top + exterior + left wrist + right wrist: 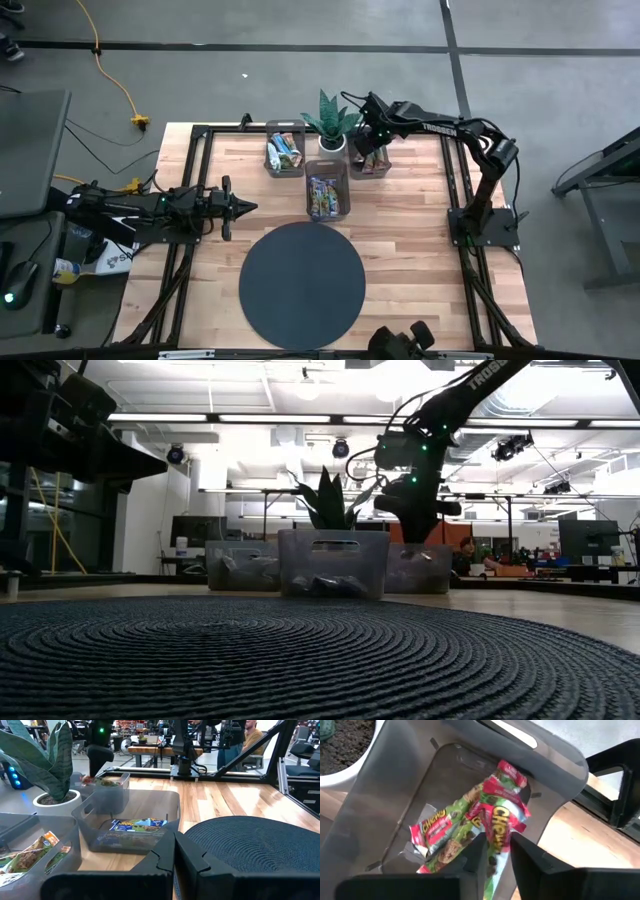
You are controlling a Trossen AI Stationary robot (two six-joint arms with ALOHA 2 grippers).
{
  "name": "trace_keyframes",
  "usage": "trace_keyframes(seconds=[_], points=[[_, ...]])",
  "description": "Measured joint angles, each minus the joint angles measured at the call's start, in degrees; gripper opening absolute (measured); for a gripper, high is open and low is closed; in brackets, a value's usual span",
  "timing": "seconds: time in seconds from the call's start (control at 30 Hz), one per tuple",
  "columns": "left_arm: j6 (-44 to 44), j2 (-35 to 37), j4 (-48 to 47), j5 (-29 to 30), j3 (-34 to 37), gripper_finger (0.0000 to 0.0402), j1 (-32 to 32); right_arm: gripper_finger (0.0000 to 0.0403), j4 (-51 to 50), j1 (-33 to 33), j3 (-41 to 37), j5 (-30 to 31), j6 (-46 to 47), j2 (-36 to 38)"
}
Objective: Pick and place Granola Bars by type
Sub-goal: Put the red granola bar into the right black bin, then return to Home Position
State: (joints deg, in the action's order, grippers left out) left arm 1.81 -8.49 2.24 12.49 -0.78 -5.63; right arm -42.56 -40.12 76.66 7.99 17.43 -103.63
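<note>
The mat [302, 286] fills the lower centre of the high view. Left gripper [248, 208] rests at mid-left, fingers together. Three bins [327, 189] sit at upper centre holding bars [323, 197]. Right gripper [496, 851] is over the rightmost bin [395, 810], narrowly parted around a red-green bar [500, 817].
</note>
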Motion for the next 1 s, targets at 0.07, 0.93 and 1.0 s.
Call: trace_keyframes(seconds=[0.07, 0.93, 1.0], points=[[0.0, -0.02, 0.0, 0.0, 0.0, 0.0001, 0.0, 0.0088, -0.13, 0.0, 0.0, -0.03, 0.0, 0.0], [0.02, 0.0, 0.0, 0.0, 0.0, 0.0001, 0.0, 0.0143, 4.55, 0.71, 0.04, -5.31, 4.64, 26.29], [0.0, -0.02, 0.0, 0.0, -0.02, 0.0001, -0.02, 0.0131, 6.43, 1.67, 0.04, -6.94, 5.48, 28.67]])
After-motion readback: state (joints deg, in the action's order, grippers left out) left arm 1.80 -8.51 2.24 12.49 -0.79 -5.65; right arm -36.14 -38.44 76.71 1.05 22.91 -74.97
